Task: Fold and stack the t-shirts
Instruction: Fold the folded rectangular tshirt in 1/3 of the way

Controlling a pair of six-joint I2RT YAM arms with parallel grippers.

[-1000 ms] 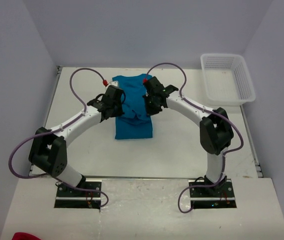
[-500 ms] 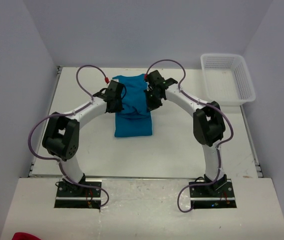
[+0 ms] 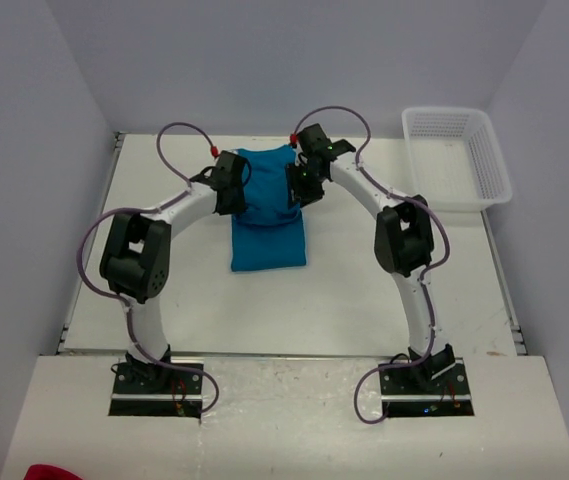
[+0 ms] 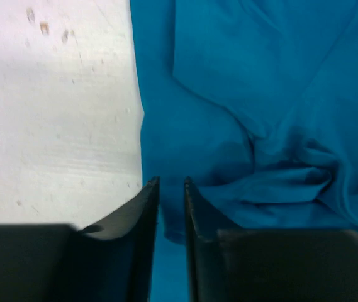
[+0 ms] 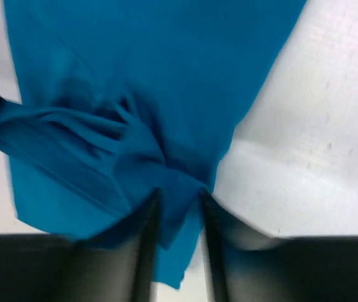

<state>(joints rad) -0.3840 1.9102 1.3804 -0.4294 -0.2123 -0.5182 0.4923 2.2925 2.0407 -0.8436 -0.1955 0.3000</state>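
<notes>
T-shirt [image 3: 269, 240], far edges at tips of left gripper [image 4: 171, 184] and right gripper [image 5: 179, 195], both slightly open

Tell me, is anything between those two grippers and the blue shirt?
Nothing visible. The left gripper sits at the left edge of the shirt, and the right gripper at its right edge, with cloth below its jaws.
</notes>
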